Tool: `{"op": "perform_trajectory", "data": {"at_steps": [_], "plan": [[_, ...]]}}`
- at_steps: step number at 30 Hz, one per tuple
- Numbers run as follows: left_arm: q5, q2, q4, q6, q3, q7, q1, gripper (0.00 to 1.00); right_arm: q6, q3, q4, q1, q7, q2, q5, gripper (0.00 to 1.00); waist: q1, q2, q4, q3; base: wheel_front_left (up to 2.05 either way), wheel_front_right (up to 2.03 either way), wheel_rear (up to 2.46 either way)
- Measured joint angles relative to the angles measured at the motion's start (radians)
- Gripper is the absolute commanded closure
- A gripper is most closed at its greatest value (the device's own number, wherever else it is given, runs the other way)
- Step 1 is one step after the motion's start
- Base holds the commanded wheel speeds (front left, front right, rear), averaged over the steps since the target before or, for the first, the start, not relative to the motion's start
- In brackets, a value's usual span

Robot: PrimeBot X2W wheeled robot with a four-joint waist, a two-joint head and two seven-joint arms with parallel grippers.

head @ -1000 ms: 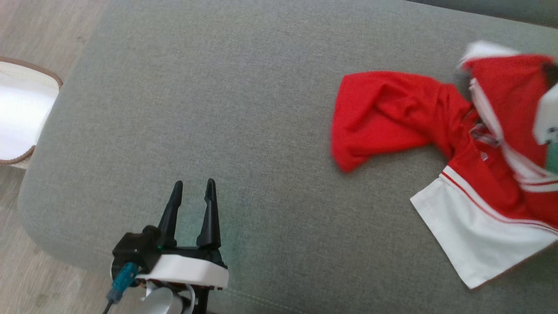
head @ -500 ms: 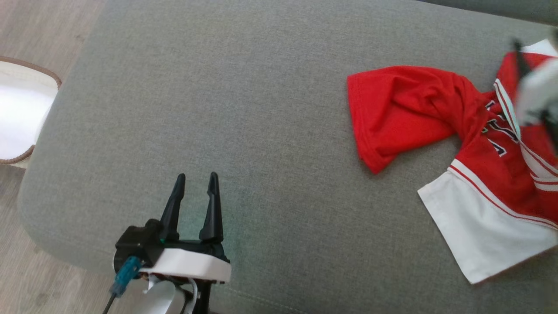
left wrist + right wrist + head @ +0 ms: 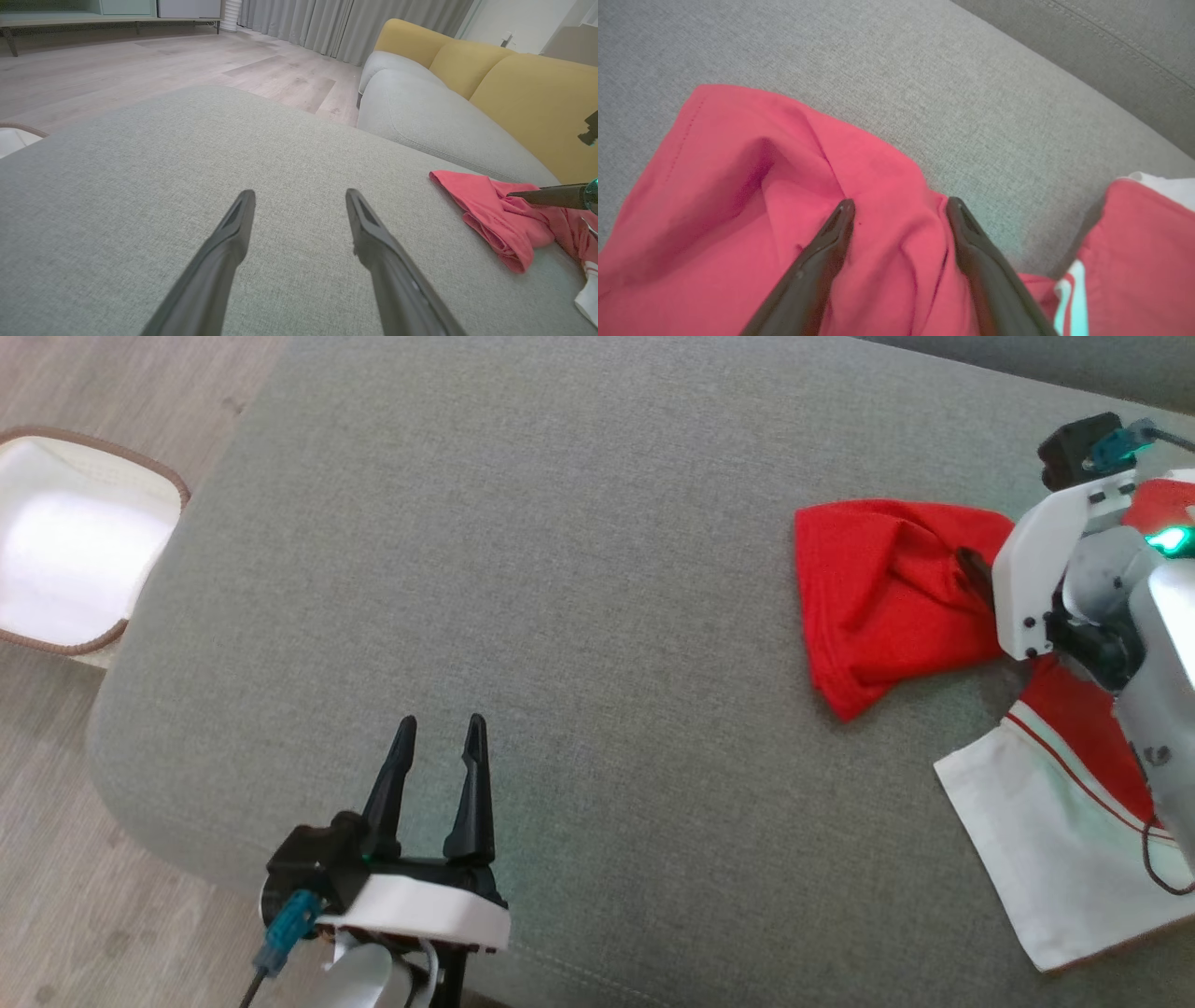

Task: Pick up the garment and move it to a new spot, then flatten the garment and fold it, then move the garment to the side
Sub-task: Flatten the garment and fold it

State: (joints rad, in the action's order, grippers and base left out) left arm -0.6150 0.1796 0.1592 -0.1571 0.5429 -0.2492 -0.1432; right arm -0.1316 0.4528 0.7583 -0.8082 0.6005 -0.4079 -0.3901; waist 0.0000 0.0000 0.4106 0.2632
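Observation:
The red and white garment (image 3: 887, 607) lies crumpled at the right of the grey cushion (image 3: 579, 579); its red sleeve spreads leftward and a white panel (image 3: 1036, 840) lies nearer me. My right gripper (image 3: 899, 205) is open, fingers down over the red folds (image 3: 784, 186), tips at the cloth with nothing gripped; in the head view one dark finger (image 3: 974, 574) pokes out of the white wrist. My left gripper (image 3: 439, 728) stands open over bare cushion at the lower left, far from the garment (image 3: 495, 214).
A white-lined basket (image 3: 75, 569) with a brown rim sits on the wooden floor left of the cushion. A grey sofa with yellow back cushions (image 3: 514, 93) stands behind. Bare cushion stretches between the two grippers.
The head camera shifted, sliding the scene rightward. My right arm has come down into view and let the garment settle on the cushion; its fingers now sit open over the red sleeve.

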Motion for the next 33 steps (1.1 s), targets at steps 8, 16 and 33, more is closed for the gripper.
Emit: {"op": "perform_trajectory", "data": {"at_steps": [8,16,33], "plan": [[0.000,0.000,0.003,0.000,-0.010,0.000,0.006,0.00,0.000,0.000,-0.025,0.004,-0.073,0.001,-0.060,1.00,0.0000,0.0000,-0.012,-0.008,0.00,0.00,0.00],[0.000,0.004,0.001,-0.001,-0.023,0.000,0.006,0.00,0.000,0.071,-0.122,0.004,-0.256,0.038,-0.071,1.00,0.0000,0.0000,-0.062,-0.026,0.00,0.00,0.00],[0.000,0.040,-0.034,-0.026,-0.031,0.010,0.026,0.00,0.000,0.469,-0.471,0.383,-0.344,-0.016,-0.023,0.00,-0.0001,0.0000,-0.143,-0.081,0.00,0.00,0.00]]}}
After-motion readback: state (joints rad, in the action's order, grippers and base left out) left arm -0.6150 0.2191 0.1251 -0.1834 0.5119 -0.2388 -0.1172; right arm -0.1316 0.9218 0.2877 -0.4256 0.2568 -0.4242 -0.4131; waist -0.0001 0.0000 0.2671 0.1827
